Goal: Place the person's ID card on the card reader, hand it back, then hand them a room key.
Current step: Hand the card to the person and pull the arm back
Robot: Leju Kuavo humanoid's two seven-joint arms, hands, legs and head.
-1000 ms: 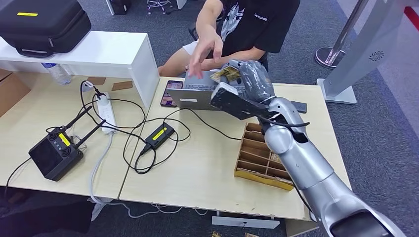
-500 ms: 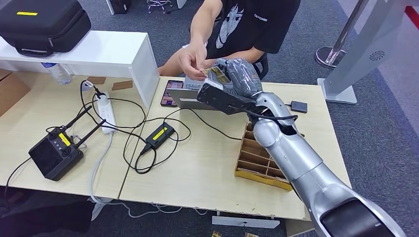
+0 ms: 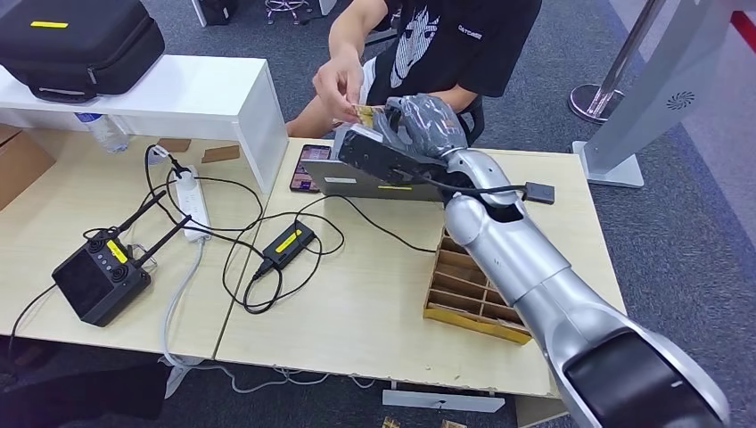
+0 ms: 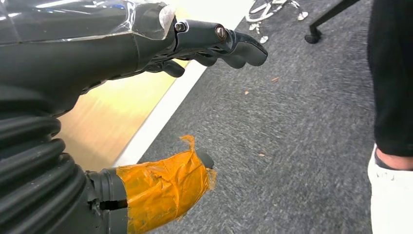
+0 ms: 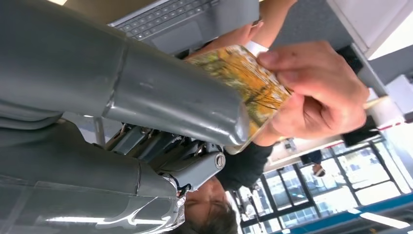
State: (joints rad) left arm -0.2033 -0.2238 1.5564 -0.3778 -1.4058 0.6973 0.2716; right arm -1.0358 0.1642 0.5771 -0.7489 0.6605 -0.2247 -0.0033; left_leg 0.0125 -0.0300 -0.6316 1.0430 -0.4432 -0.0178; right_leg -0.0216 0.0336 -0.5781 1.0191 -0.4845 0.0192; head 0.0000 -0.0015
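Raised above the laptop (image 3: 370,178), the right hand (image 3: 419,120) is seen with a yellow patterned card (image 3: 364,112) pinched between its thumb and fingers; in the right wrist view the card (image 5: 248,83) is pressed under the thick grey thumb (image 5: 180,105), and its far end is gripped by the person's hand (image 5: 311,90). The same hand of the person (image 3: 339,82) is seen from the head camera at the card's outer edge. Compared with a second ago, the right hand has been carried further towards the person, and the person's hand, then spread open above the laptop, has been closed on the card. The left hand (image 4: 146,44) is shown with its fingers loosely extended and apart, nothing held; orange tape (image 4: 163,187) is wrapped around its thumb.

On the light wooden table (image 3: 374,303), a wooden compartmented tray (image 3: 468,290) is set beside the right arm, a phone (image 3: 308,168) lies just left of the laptop, and a small dark device (image 3: 538,192) lies near the far right edge. A black box with a yellow label (image 3: 287,244), a white power strip (image 3: 192,203) and a black unit with antennas (image 3: 100,278) are joined by tangled cables. A white shelf (image 3: 178,94) carries a black case (image 3: 76,40). The floor is covered with grey carpet (image 3: 695,232).
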